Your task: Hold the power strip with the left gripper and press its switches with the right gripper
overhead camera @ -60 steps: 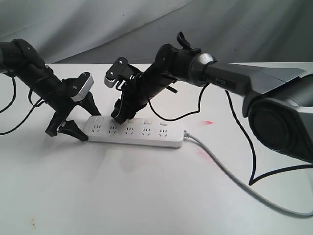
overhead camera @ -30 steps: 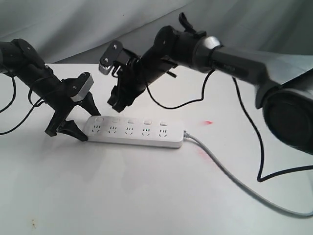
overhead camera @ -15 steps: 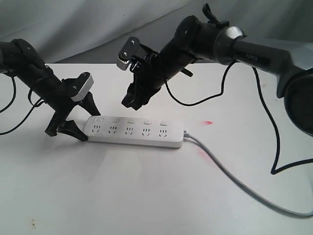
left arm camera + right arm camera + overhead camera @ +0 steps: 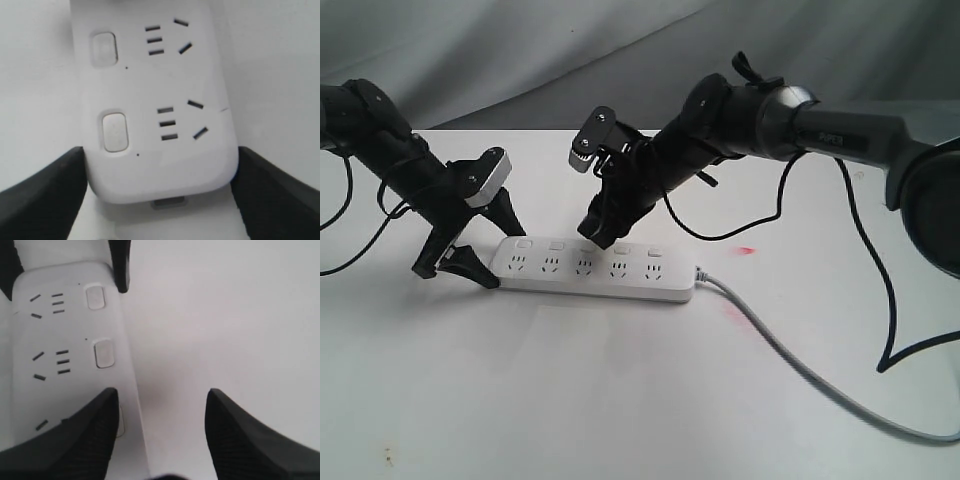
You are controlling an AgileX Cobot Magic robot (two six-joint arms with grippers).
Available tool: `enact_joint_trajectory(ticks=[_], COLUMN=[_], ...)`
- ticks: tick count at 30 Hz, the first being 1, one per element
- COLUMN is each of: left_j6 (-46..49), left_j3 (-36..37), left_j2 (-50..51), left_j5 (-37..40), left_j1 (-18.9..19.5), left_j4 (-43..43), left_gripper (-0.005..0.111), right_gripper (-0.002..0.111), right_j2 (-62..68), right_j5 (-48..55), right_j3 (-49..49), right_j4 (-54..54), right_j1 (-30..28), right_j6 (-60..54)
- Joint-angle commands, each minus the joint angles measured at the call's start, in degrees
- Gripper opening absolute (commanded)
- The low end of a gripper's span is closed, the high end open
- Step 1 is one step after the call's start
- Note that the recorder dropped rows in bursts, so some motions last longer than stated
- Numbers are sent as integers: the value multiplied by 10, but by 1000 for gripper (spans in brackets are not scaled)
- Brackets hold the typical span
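Note:
The white power strip lies flat on the white table, sockets up. My left gripper clamps its rounded left end, and the left wrist view shows a black finger pressed against each long side of the power strip. My right gripper hangs low over the row of switches, near the third one. In the right wrist view the right gripper stands open. One finger covers part of the third switch, and the other is over bare table.
The grey cord runs from the strip's right end toward the front right. Two red marks lie on the table to the right of the strip. Loose black cables hang under the right arm. A grey backdrop stands behind.
The right gripper lifted off the second switch, swung right and came back down over the third switch. The left gripper and the strip have not moved.

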Motion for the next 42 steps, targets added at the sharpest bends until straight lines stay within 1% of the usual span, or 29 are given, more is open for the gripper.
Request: enact_joint_trajectory(ticks=[1, 11, 18, 27, 35, 42], left_j6=[3, 3, 3, 3, 3, 3], left_j3=[-2, -2, -2, -2, -2, -2], left_j2=[-1, -1, -1, -1, -1, -1], left_j5=[3, 3, 3, 3, 3, 3], left_j1=[-2, -2, -2, -2, -2, -2], left_j4=[-2, -2, -2, -2, -2, -2], left_gripper=[8, 8, 8, 8, 8, 8], right_gripper=[49, 49, 49, 49, 49, 49], right_j2=[6, 22, 48, 50, 50, 12], right_j5=[-18, -2, 8, 24, 16, 12], right_j3=[2, 2, 2, 2, 31, 12], right_j4=[14, 15, -16, -67, -62, -3], right_j1=[0, 0, 0, 0, 0, -1], right_j6=[-6, -7, 15, 44, 44, 17])
